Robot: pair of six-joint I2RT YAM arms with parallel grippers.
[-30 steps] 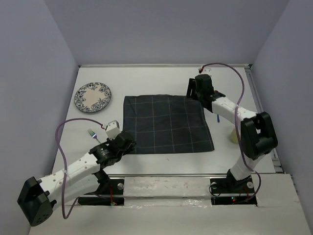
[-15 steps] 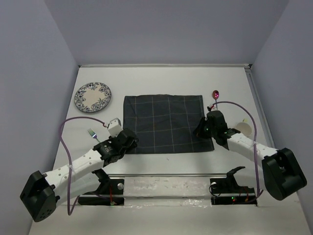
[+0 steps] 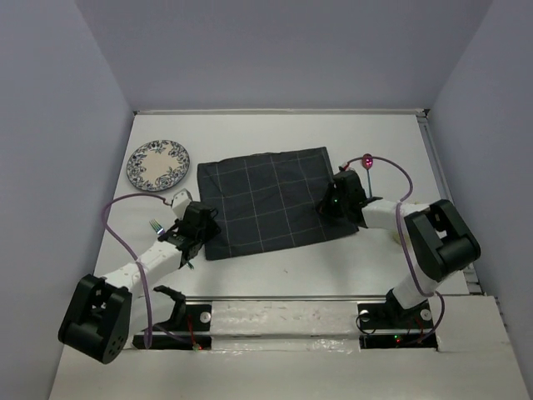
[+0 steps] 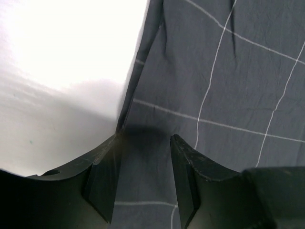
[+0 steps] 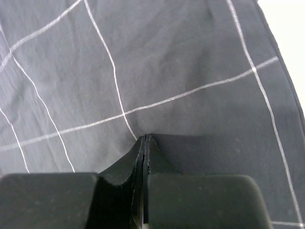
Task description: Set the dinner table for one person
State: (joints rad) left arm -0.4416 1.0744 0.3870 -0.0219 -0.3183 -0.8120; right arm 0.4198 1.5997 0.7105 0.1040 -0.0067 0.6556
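Note:
The white dinner table (image 3: 275,271) carries a dark navy grid cloth (image 3: 266,200), lying askew. My left gripper (image 3: 200,225) hovers low at the cloth's left edge. In the left wrist view it (image 4: 145,138) is open, with flat cloth (image 4: 214,71) between its fingers and bare table (image 4: 66,52) to the left. My right gripper (image 3: 331,205) rests on the cloth's right part. In the right wrist view it (image 5: 146,137) is shut, its tips pressed against the cloth (image 5: 157,62), and no fold shows between them.
A blue-patterned plate (image 3: 158,165) sits at the back left. A fork (image 3: 156,227) lies left of my left arm. A spoon with a pink bowl (image 3: 367,160) lies right of the cloth. Lavender walls bound the table.
The cloth has turned and slid left and back. My right gripper closed and moved onto the cloth's right part. My left gripper shifted back along the cloth's left edge.

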